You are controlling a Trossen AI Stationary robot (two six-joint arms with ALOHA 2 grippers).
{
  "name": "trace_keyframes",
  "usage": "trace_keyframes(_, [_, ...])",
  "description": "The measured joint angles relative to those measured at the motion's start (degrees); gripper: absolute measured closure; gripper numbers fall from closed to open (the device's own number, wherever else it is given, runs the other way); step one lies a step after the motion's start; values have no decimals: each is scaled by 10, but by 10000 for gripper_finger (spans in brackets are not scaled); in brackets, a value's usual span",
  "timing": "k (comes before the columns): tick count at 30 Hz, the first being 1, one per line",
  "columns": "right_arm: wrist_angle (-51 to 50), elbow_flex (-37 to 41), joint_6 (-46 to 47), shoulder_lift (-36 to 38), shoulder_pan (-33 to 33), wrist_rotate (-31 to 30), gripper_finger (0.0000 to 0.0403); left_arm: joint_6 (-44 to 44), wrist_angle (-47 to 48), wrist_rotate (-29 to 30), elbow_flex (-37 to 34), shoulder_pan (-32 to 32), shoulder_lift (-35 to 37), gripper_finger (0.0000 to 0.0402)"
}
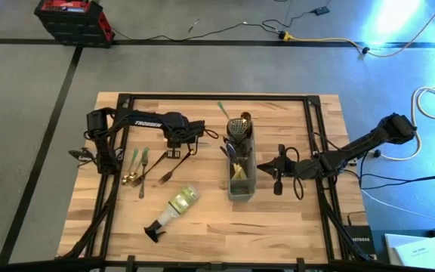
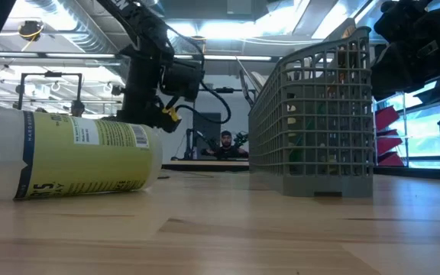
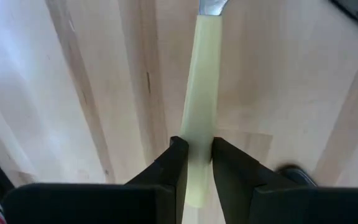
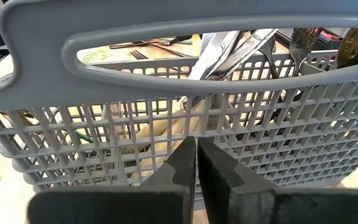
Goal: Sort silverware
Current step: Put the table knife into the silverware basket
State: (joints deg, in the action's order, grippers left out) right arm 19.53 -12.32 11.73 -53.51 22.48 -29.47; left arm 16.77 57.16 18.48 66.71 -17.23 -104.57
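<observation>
A cream-handled piece of silverware (image 3: 199,93) is held above the wooden table (image 3: 73,93), its long axis running straight out from the left gripper (image 3: 196,163), whose fingers pinch the handle end. Its metal head is cut off, perhaps a knife. The grey caddy (image 4: 166,134) holds upright forks and spoons (image 4: 303,40). The right gripper (image 4: 196,165) sits clenched and empty against its wall.

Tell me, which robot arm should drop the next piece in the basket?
Left. The left gripper is shut on a cream-handled utensil over the wooden table. The right gripper is shut and empty, beside the grey mesh caddy, probably just steadying it.
</observation>
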Motion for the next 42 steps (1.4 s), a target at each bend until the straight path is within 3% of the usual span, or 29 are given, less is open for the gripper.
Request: trace_keyframes(42, [0,0,0,0,0,1,403,-52,201,25,147,40,19,348])
